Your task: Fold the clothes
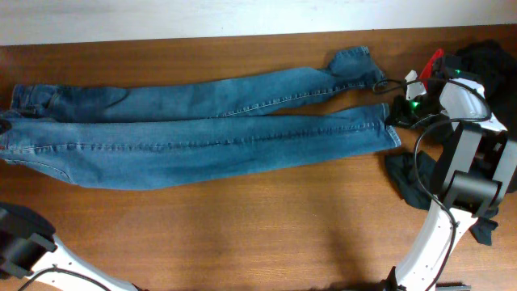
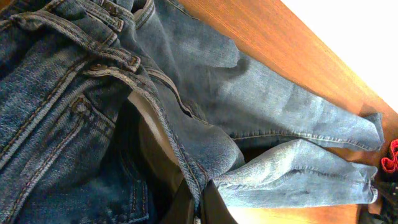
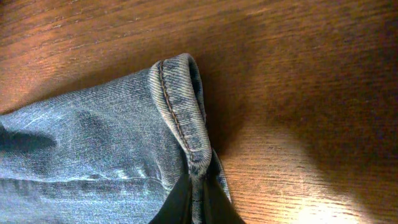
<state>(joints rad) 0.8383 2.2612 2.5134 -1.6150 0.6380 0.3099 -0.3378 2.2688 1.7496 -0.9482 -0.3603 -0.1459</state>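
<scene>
The blue denim jeans are stretched across the table, waist held up off it at the left, both leg hems at the right. My right gripper is at the near leg's hem. In the right wrist view it is shut on the stitched hem edge of the jeans. My left gripper is at the waist end by the left frame edge. In the left wrist view it is shut on a seamed fold of the jeans near the waistband and pocket.
A dark cloth lies on the wooden table by the right arm. A black garment and a red item sit at the far right corner. The table's far edge meets a white wall.
</scene>
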